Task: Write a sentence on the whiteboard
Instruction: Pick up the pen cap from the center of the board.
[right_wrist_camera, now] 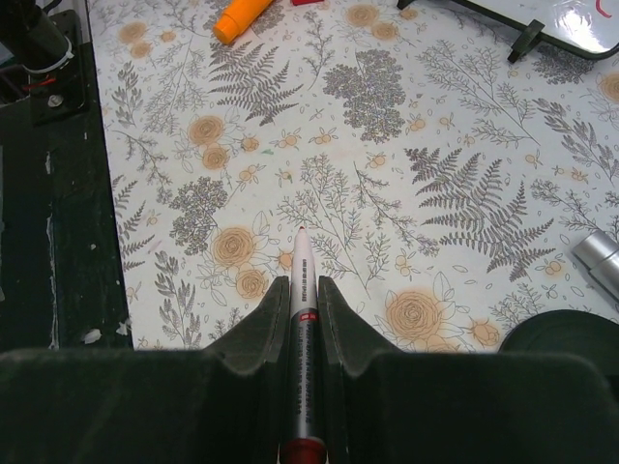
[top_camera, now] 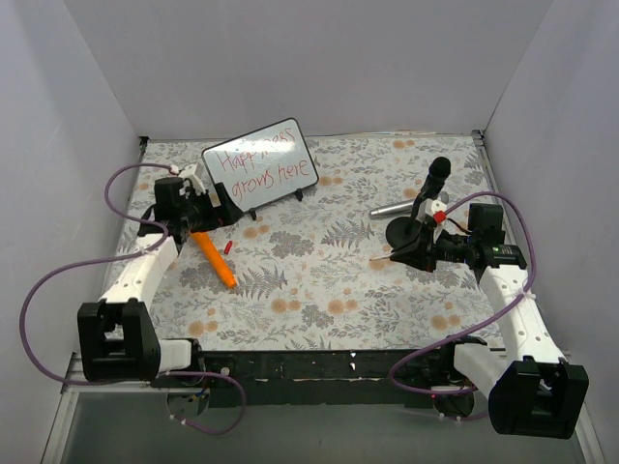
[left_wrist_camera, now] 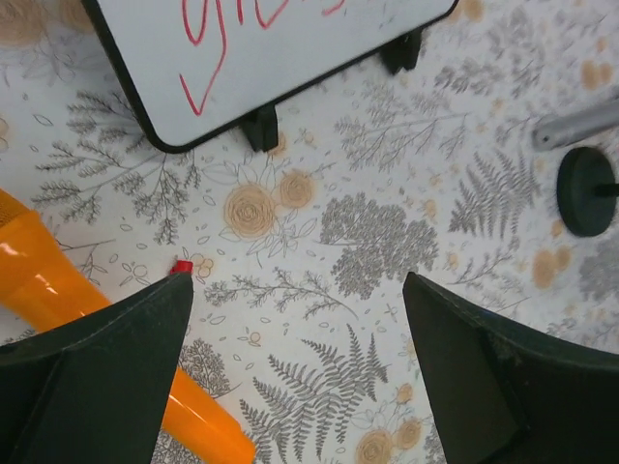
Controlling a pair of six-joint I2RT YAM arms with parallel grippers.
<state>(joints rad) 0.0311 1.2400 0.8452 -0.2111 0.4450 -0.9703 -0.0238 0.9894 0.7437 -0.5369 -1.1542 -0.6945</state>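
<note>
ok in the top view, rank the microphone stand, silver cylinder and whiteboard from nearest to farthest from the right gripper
1. microphone stand, just behind the right gripper
2. silver cylinder, lying beyond the stand's base
3. whiteboard, far back on the left

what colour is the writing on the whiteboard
Red; the writing on the whiteboard shows best in the top external view.

My right gripper (right_wrist_camera: 303,290) clamped slim white-and-silver marker (right_wrist_camera: 301,259) with red band, tip pointing forward above fern-and-rose patterned cloth (right_wrist_camera: 435,193); orange tapered plastic object (right_wrist_camera: 240,17) lay far ahead, left.
</note>
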